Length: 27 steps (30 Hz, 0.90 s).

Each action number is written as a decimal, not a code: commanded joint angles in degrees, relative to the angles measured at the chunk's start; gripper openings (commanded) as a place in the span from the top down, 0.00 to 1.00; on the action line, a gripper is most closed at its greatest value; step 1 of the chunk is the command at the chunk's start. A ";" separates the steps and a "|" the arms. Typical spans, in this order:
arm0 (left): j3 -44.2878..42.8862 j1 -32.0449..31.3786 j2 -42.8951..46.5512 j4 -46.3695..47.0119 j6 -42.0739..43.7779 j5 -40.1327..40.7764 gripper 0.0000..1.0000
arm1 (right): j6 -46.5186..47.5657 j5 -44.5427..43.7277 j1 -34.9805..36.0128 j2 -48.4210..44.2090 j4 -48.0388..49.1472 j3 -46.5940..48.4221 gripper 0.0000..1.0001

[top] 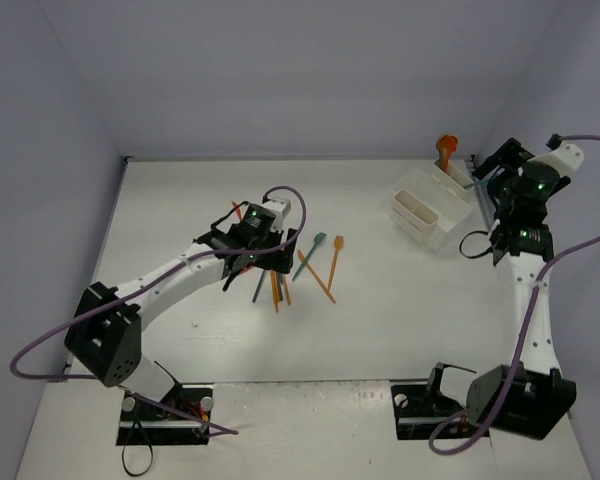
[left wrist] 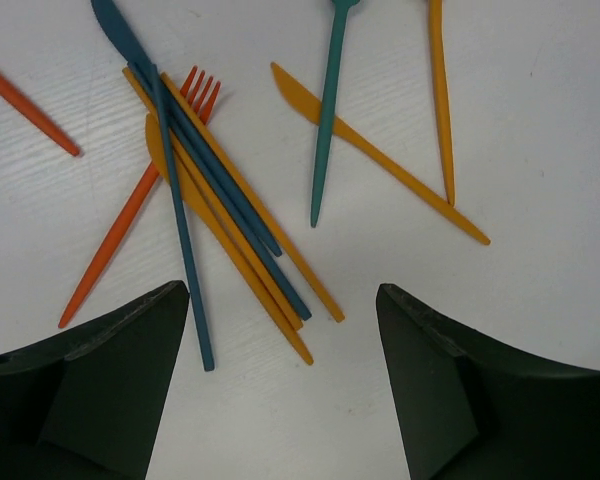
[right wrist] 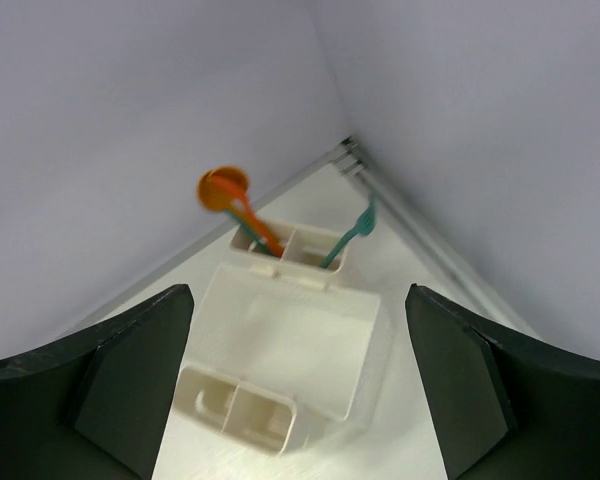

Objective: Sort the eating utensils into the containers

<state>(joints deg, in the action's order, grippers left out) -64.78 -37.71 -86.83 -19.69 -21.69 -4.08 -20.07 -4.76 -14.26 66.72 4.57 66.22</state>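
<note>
Left end effector [left wrist: 280, 300]: the fingers stand wide apart with nothing held. It hangs over the loose eating utensils [top: 280, 278], which lie on the counter [top: 170, 200] near its middle, a little toward the left edge.

Left wrist view:
- A tight bundle of dark blue and yellow-orange pieces [left wrist: 230, 230] lies crossed, partly between my two fingers.
- A dark blue knife [left wrist: 170, 190] runs across the bundle, its handle end just beside my left finger.
- An orange fork [left wrist: 130, 215] slants under the bundle, its tines showing on the far side.
- A yellow-orange knife [left wrist: 390, 170] lies apart from the bundle, with a teal piece [left wrist: 327, 120] crossing it.
- Another yellow-orange piece [left wrist: 440, 100] meets the knife near its end; its head is out of frame.
- One more orange handle [left wrist: 25, 105] lies apart at the upper left of that view.

Right end effector [right wrist: 298, 295]: the fingers are spread wide and grip nothing. It is held up high to the right of the containers [right wrist: 300, 345], which are clustered near the far right corner of the counter.

Right wrist view:
- An orange spoon [right wrist: 225, 190] stands tilted in the left of the two far compartments, bowl upward.
- A teal fork [right wrist: 352, 235] leans in the compartment beside it, tines upward.

Other pieces in the counter pile overlap too closely to tell spoon from knife.
</note>
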 commanded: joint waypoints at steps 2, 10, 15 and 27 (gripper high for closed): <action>-12.01 -1.95 -9.30 -0.75 0.73 -0.16 0.27 | -3.61 3.00 4.55 -6.69 -0.49 -5.04 0.15; -17.84 -3.49 -21.04 -3.98 1.21 1.55 0.27 | -3.12 5.31 7.44 -11.43 -3.45 -8.70 0.15; -18.51 -4.24 -24.44 -4.60 1.29 1.89 0.34 | -4.06 8.66 8.08 -11.79 -4.02 -10.28 0.15; -18.27 -4.64 -28.01 -4.58 1.99 2.34 0.75 | -4.78 12.87 8.78 -11.54 -4.13 -12.94 0.15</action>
<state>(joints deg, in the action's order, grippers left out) -81.18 -41.95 -114.53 -24.10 -19.83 -1.98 -24.49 5.45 -6.22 55.48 -2.50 53.17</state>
